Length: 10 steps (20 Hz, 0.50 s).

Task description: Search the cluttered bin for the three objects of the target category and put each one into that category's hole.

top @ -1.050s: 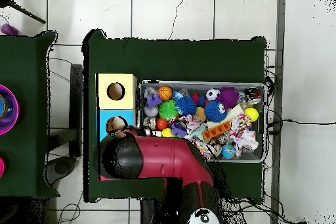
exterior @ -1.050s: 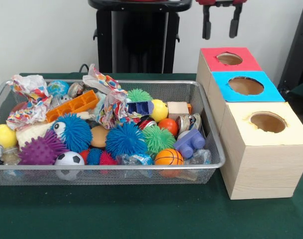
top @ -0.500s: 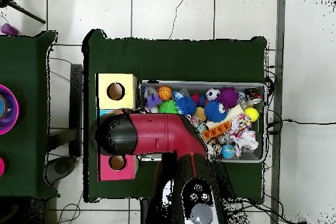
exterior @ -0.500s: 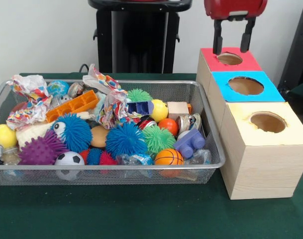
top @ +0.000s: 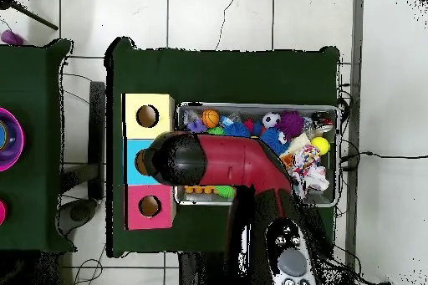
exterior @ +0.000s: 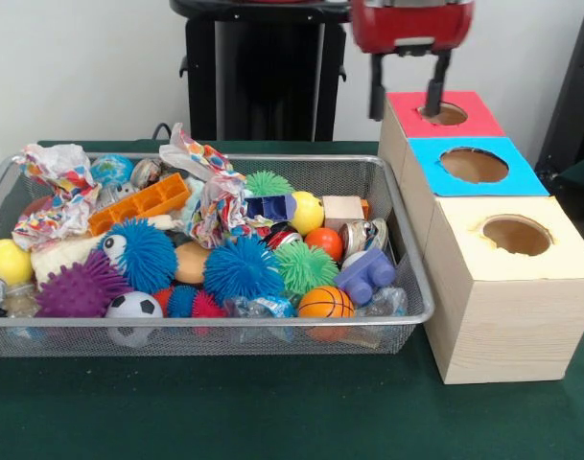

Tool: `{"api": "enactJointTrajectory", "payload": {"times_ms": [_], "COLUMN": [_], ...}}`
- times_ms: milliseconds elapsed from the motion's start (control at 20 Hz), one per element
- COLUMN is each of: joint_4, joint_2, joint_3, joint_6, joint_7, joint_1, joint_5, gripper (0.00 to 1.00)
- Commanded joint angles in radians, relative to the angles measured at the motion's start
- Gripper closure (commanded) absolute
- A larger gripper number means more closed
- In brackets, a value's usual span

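Wire-mesh bin (exterior: 407, 278) stands on the green table (exterior: 272, 412) in the front view, full of mixed toys, and the three boxes stand just beside its right wall. Inside the bin I see a blue spiky ball (exterior: 240, 269), a green spiky ball (exterior: 304, 265), a purple spiky ball (exterior: 81, 287), a small soccer ball (exterior: 134, 307), a small basketball (exterior: 325, 303), a yellow ball (exterior: 6, 261), an orange tray-like block (exterior: 141, 202), a purple plastic block (exterior: 365, 275) and crumpled coloured paper (exterior: 57, 192). The boxes stand in one row: the plain wooden box (exterior: 507, 297) nearest, then the blue-topped box (exterior: 474, 165), then the red-topped box (exterior: 443, 113), each with a round hole in its top. The gripper (exterior: 405, 96) hangs from above at the left edge of the red-topped box; its two black fingers (exterior: 433, 88) are spread apart and nothing is between them (one fingertip is over the red hole, the other is left of the box).

In the overhead view the red arm (top: 226, 165) lies across the lower part of the bin (top: 330, 110) and its black end covers the blue-topped box (top: 132, 160). The gripper itself is hidden under the arm. The yellow-topped box (top: 148, 116) and the red-topped box (top: 149, 206) show on both sides of it. The toys in the upper part of the bin stay visible, for example the basketball (top: 210, 118) and the soccer ball (top: 270, 119).
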Motion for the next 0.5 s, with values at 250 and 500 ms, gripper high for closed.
{"api": "enactJointTrajectory", "payload": {"times_ms": [250, 500], "joint_4": [0.078, 0.109], "joint_2": [0.008, 0.023], "joint_3": [0.100, 0.154], "joint_6": [0.042, 0.013], "joint_7": [-0.144, -0.190], "joint_1": [-0.182, -0.253], "joint_5": [-0.068, -0.098], "gripper": [0.00, 0.00]}}
